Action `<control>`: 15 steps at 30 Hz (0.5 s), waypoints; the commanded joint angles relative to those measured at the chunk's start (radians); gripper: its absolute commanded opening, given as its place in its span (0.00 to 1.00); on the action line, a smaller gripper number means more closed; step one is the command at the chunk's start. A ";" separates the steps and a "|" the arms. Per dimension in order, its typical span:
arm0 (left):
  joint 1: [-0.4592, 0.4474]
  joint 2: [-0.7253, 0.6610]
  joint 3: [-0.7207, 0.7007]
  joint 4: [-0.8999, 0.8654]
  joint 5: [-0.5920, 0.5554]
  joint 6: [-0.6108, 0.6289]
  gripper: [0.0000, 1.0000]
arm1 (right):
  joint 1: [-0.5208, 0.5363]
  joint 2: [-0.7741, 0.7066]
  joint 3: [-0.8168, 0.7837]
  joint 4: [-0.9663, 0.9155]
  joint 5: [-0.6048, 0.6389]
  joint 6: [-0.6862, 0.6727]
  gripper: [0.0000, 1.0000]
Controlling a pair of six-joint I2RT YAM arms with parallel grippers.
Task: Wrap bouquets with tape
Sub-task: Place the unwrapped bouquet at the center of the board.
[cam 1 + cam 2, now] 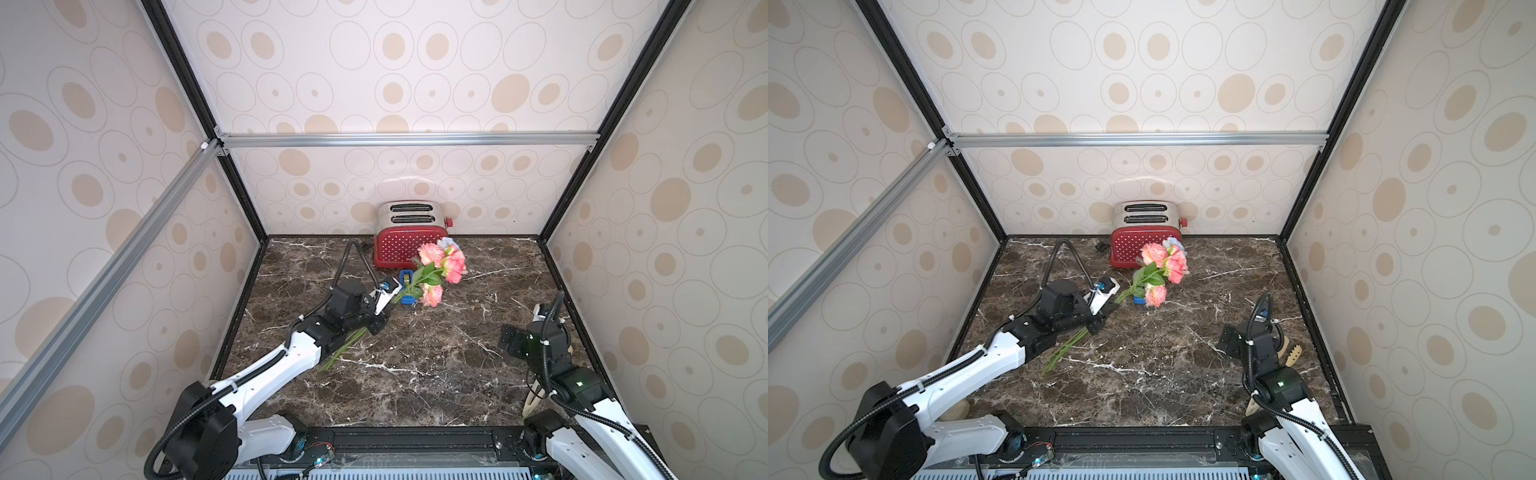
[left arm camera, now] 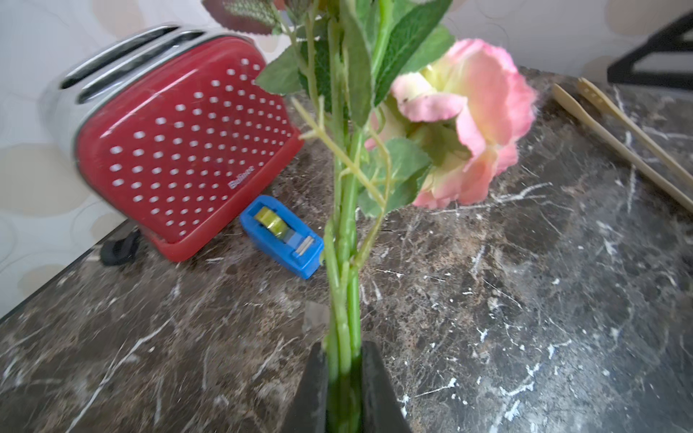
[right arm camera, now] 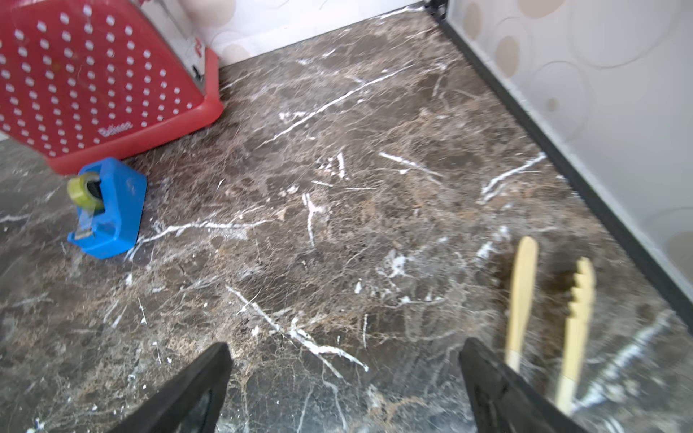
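since the bouquets (image 2: 347,225) are clamped by the stems in your left gripper (image 2: 343,360), long axis straight out past its tips, your right gripper (image 3: 345,346) hangs wide and empty, the tape (image 3: 112,204) well ahead of it, nearer the left tips
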 commanded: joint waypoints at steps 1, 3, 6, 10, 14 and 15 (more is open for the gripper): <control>-0.036 0.082 0.080 0.045 0.072 0.188 0.00 | 0.006 -0.033 0.075 -0.165 0.093 0.059 0.97; -0.044 0.148 0.118 0.054 0.081 0.231 0.00 | 0.006 -0.056 0.117 -0.218 0.115 0.066 0.97; -0.046 0.263 0.192 0.030 0.107 0.322 0.00 | 0.006 -0.099 0.171 -0.282 0.137 0.071 0.97; -0.047 0.421 0.317 -0.081 0.108 0.472 0.00 | 0.005 -0.145 0.222 -0.334 0.125 0.058 0.97; -0.047 0.567 0.455 -0.225 0.111 0.594 0.00 | 0.006 -0.159 0.236 -0.331 0.092 0.037 0.97; -0.047 0.602 0.492 -0.257 0.106 0.607 0.00 | 0.006 -0.158 0.238 -0.326 0.080 0.030 0.97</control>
